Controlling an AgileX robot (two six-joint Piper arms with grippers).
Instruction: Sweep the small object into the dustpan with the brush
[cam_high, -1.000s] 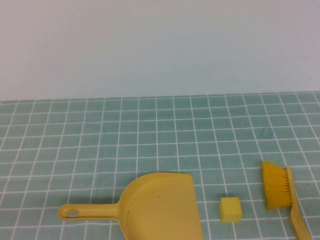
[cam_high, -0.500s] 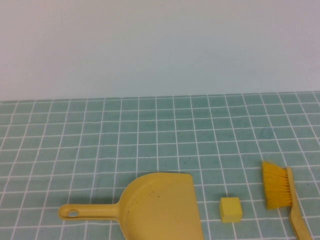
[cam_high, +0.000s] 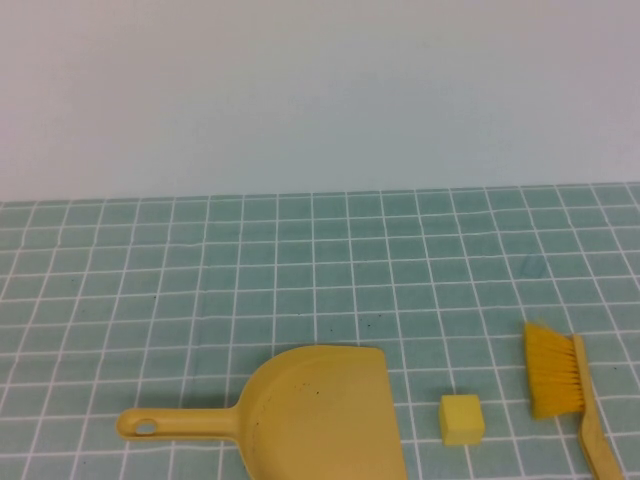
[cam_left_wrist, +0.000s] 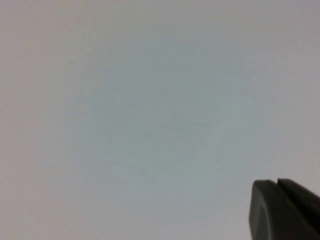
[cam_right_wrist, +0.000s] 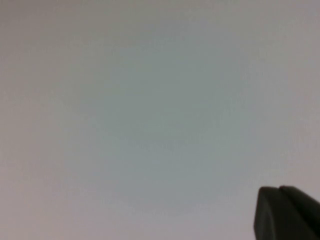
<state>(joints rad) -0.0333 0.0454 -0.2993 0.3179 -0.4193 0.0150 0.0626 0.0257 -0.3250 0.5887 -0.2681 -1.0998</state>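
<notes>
Your left gripper and right gripper face blank wall; both are shut and empty. On the tiled table, cube lies between dustpan and brush, touching neither.

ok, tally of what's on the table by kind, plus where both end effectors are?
Dustpan: 1
Brush: 1
Cube: 1
Total: 3, all yellow.
Left end effector and right end effector show only in their wrist views, facing a blank wall, off the table.
</notes>
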